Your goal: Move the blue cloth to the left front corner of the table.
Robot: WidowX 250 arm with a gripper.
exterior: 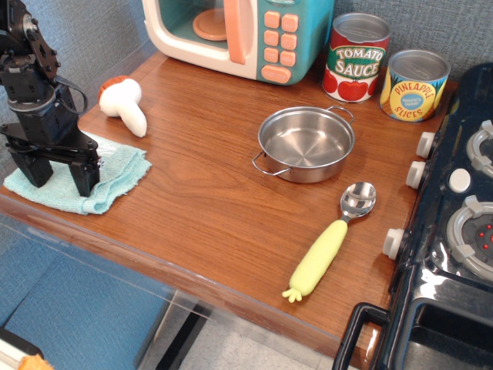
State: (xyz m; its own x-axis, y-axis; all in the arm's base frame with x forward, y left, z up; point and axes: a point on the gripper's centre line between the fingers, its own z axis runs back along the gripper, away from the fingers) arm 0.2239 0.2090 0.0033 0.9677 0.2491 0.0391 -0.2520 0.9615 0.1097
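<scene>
At table left front corner, claw spread wide, prongs pressing blue cloth; grip unclear

Over at the left front corner of the table, the blue cloth lies rumpled, its near edge right at the table's front edge. The black gripper stands upright on it, fingers spread wide and both tips pressing into the cloth. Just behind the cloth, along the left edge, lies a toy mushroom. A steel pan sits mid-table, with a yellow-handled spoon in front of it. At the back edge are a toy microwave, a tomato sauce can and a pineapple can. A black stove fills the right side.
</scene>
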